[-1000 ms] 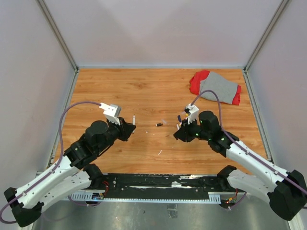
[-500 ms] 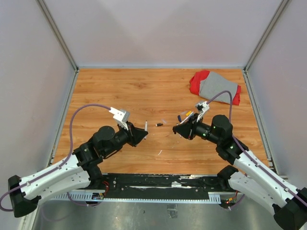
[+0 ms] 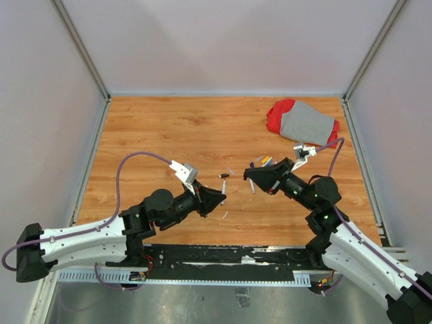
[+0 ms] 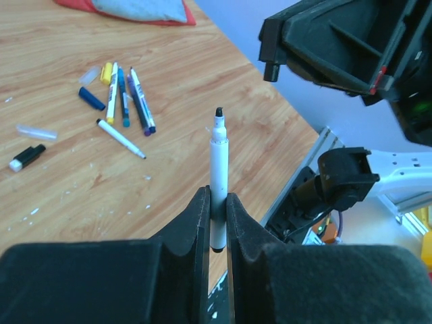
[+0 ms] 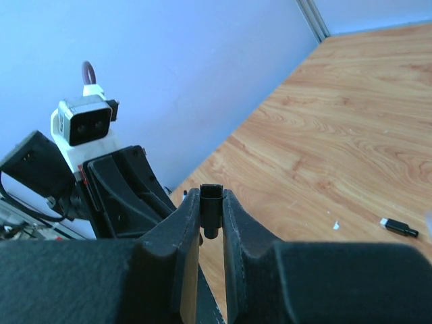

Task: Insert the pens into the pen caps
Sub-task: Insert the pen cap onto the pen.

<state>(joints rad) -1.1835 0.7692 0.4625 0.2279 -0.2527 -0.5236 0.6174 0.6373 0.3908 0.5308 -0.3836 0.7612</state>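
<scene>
The left fingers [image 4: 192, 233] are pinched narrow on one held pen [image 4: 217, 152], a white barrel standing upright out of them with its dark tip uppermost, well away from the red and grey cloth [image 3: 302, 124] on its near-left side. The right fingers [image 5: 181, 229] are just as narrow, clamped on one short black cap [image 5: 211, 210], closer to the cloth than the held pen is. Tip and cap face each other but stay apart. Five more pens lie on the tabletop [image 3: 169, 128] on the near side of the cloth. Four are bundled side by side, a yellow-ended pen [image 4: 110, 86], a teal pen, a dark purple pen and a white-and-blue pen [image 4: 140, 101], though the bundle is tight and that count is not quite certain. A thin white pen [image 4: 120, 138] lies alone just past them, farther from the cloth. That makes six pens in sight. Of dark caps there are three: the held one, a dark blue cap [image 4: 91, 98] touching the bundle on its side away from the cloth's red edge, and a loose black cap [image 4: 27, 156] with a white end, farther from the cloth than any lying pen. Two clear caps also show, one [image 4: 88, 74] beside the yellow end and one [image 4: 37, 131] just beside the loose black cap. A single white scrap [image 3: 225, 214] lies farthest from the cloth.
</scene>
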